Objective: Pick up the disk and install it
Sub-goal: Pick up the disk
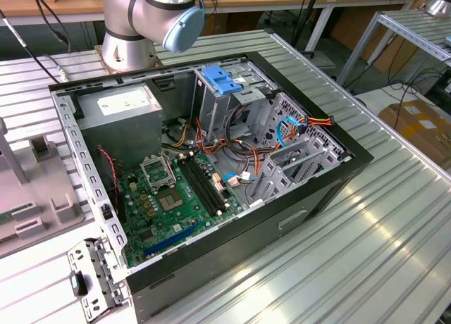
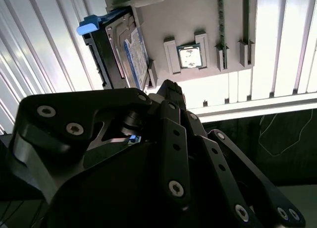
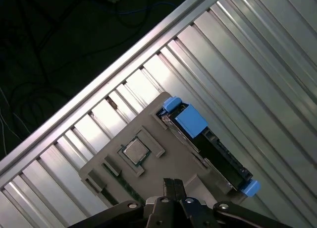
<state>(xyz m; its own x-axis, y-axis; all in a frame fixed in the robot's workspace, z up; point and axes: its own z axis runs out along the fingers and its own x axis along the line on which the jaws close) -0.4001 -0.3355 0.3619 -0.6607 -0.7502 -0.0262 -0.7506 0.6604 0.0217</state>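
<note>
Gripper [image 3: 173, 183] clenched, empty, near the hard disk [image 3: 210, 148], which stands on edge in the grey fixture [image 3: 148, 121]. Nothing picked up; installation not begun.

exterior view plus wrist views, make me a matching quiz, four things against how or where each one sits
1 disk
2 processor chip
3 power supply
4 motherboard

a green, lying flat in the open case
b in a square recess of the grey tray
c standing on edge at the tray's side
d grey box with a white sticker, in the case

Pairs: 1-c, 2-b, 3-d, 4-a
</note>
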